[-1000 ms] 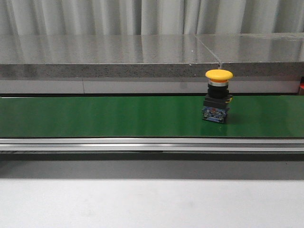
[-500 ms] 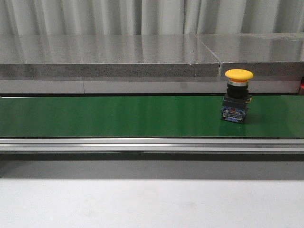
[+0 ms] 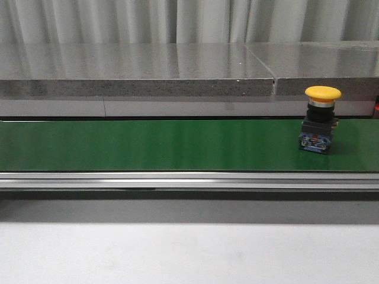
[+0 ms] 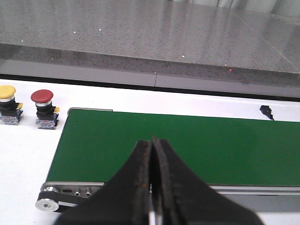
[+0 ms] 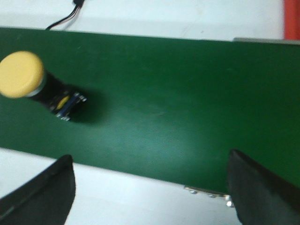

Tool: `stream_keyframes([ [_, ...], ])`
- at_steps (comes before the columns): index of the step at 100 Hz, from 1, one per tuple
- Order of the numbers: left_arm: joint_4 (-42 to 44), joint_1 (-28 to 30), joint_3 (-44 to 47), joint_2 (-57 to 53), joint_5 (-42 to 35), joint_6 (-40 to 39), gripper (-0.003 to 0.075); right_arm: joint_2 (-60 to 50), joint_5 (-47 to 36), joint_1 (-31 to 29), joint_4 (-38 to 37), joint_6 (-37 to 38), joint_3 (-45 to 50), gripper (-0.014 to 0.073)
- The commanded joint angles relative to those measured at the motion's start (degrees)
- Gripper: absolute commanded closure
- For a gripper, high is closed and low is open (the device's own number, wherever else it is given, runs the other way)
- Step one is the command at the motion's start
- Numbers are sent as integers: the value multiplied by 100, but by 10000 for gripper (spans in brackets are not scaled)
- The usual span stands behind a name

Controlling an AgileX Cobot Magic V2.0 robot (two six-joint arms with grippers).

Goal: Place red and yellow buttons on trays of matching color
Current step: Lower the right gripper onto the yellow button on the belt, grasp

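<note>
A yellow button (image 3: 320, 118) with a black and blue base stands upright on the green conveyor belt (image 3: 148, 145), near its right end. In the right wrist view the same yellow button (image 5: 28, 79) sits on the belt, beyond one finger of my open right gripper (image 5: 150, 154), which holds nothing. My left gripper (image 4: 151, 140) is shut and empty over the belt's other end. Past that end, a red button (image 4: 43, 109) and another yellow button (image 4: 8, 105) stand side by side on the white table. The trays are out of view.
A grey stone ledge (image 3: 136, 65) runs behind the belt, with curtains above it. The belt has a metal rail (image 3: 177, 180) in front, then the white table (image 3: 177, 254). An orange-red strip (image 5: 291, 18) shows behind the belt, toward the right. A black cable (image 5: 70, 16) lies beyond the belt.
The yellow button has travelled to the right along the belt, from right of centre to near the right edge of the front view.
</note>
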Motion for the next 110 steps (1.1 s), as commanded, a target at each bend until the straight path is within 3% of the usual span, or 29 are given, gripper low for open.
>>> stream_keyframes([
  [1, 2, -33, -162, 48, -400, 1, 739, -123, -308, 274, 117, -190, -52, -52],
  [46, 2, -33, -162, 48, -400, 1, 739, 465, -1147, 1283, 129, -470, -57, -52],
  [87, 2, -33, -162, 48, -400, 1, 739, 1531, -1352, 1352, 123, -470, -941, -47],
  [94, 2, -33, -162, 48, -400, 1, 739, 1645, -1351, 1352, 124, -470, -956, 11],
  [110, 2, -33, -162, 48, -400, 1, 739, 1728, -1214, 1352, 124, -470, -956, 261],
])
